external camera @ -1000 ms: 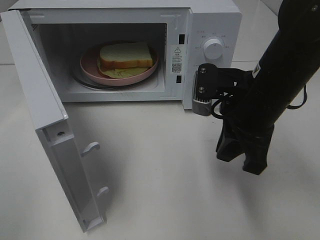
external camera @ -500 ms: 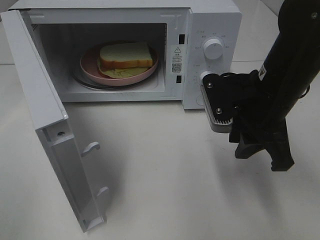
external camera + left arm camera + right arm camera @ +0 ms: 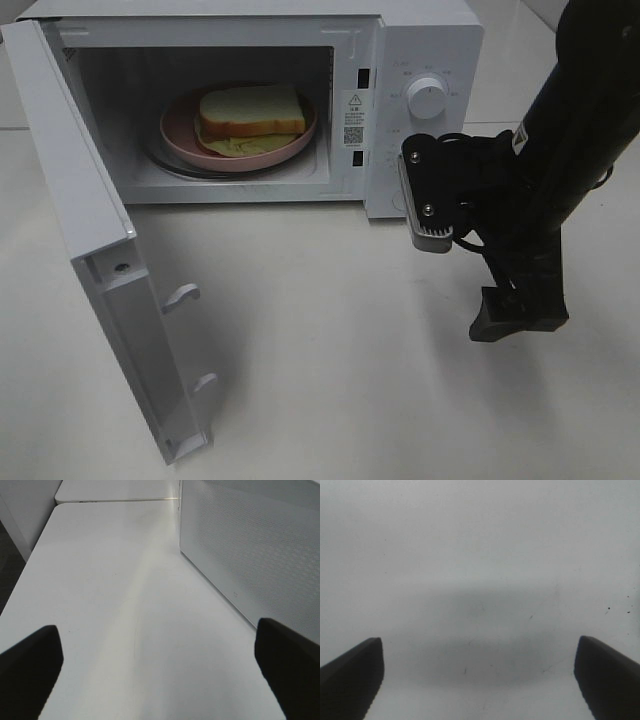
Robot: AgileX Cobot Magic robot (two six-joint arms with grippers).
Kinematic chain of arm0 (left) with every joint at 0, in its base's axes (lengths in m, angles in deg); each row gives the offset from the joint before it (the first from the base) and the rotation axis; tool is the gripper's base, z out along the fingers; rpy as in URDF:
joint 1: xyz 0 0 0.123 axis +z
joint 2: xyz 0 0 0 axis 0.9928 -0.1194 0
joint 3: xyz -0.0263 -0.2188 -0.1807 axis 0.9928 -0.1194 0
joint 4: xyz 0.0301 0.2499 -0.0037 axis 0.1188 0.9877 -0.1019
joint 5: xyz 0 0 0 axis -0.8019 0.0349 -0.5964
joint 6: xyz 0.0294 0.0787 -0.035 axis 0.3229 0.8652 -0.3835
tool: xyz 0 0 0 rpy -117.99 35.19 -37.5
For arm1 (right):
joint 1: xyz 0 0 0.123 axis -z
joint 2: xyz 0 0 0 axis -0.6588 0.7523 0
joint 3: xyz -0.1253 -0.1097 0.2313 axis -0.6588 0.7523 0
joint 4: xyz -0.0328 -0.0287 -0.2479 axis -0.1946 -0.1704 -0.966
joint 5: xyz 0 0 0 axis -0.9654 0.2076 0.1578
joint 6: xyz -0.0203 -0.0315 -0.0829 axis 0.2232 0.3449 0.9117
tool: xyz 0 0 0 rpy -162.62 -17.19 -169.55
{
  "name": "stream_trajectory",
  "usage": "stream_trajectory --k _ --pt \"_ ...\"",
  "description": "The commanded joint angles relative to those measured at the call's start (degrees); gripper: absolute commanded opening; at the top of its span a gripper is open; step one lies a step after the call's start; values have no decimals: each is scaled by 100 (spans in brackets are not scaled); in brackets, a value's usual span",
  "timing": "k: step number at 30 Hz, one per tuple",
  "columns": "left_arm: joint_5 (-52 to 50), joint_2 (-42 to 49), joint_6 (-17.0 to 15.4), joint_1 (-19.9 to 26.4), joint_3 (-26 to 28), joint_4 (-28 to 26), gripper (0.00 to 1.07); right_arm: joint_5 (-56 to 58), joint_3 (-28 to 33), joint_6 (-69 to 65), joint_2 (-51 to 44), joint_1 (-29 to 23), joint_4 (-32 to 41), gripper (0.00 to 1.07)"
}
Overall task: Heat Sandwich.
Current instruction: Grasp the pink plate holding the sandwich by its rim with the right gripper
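Note:
The sandwich (image 3: pixel 250 112), a white bread slice over a pale yellow-green layer, lies on the round pink plate (image 3: pixel 178 130) inside the open microwave (image 3: pixel 420 40). My right gripper (image 3: pixel 520 322) hangs to the right of the microwave, in front of its control panel, pointing down at the table with the jaws open and nothing between them. The right wrist view shows only bare table between its fingertips (image 3: pixel 355 670). My left gripper (image 3: pixel 160 670) is open and empty, beside the microwave's perforated side wall (image 3: pixel 250 545). The left arm is outside the exterior view.
The microwave door (image 3: pixel 110 250) stands swung wide open to the left, its edge reaching toward the table's front. A dial (image 3: pixel 428 98) sits on the control panel. White table (image 3: pixel 330 380) spreads in front of the microwave.
The right gripper is still open. It has shifted to the right, away from the microwave front.

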State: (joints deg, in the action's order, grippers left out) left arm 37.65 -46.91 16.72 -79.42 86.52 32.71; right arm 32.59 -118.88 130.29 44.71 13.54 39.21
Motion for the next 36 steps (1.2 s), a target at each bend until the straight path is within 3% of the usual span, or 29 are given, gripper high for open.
stream_trajectory --k 1,6,12,36 --pt "6 149 -11 17 -17 -46 101 -63 -46 -69 -46 17 -11 100" --pt "6 149 -11 17 -17 -46 101 -103 -115 -160 -46 -212 -413 99" --pt "6 149 -11 17 -17 -46 101 -57 -607 -350 34 -521 -831 98" --pt "6 149 -11 17 -17 -46 101 -1083 -1839 -195 1031 -974 -911 94"
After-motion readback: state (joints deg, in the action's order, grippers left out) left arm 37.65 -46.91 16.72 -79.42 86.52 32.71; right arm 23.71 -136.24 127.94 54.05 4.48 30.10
